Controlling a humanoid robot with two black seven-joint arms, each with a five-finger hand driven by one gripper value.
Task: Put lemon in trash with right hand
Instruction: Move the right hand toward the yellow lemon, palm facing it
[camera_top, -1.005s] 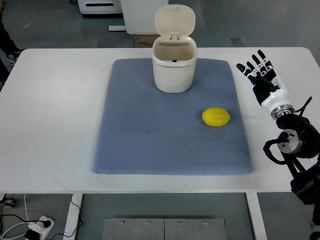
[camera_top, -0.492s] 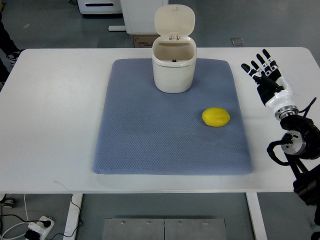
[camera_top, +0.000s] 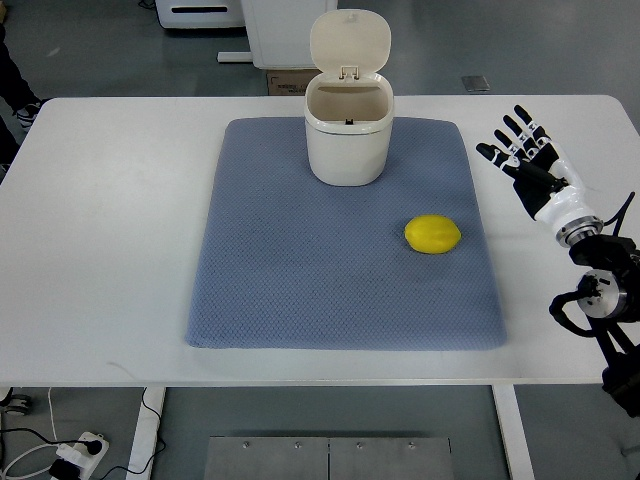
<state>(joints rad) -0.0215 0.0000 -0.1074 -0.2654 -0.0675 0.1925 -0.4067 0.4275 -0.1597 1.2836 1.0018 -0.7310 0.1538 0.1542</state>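
1. Right robot hand, black-and-white, fingers spread wide, empty, apparently hovering over the white worktop.
2. Yellow oval lemon lies on grey textured mat.
3. Cream plastic trash bin, lid raised, stands on the mat's far edge.

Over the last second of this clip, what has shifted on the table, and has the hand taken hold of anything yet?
Only the right hand moved: it drifted slightly toward the picture's right, with its forearm shifting the same way, fingers spread and holding nothing. Nothing was grasped or released. The yellow lemon stayed on the blue-grey mat, and the cream trash bin stayed put with its lid up.
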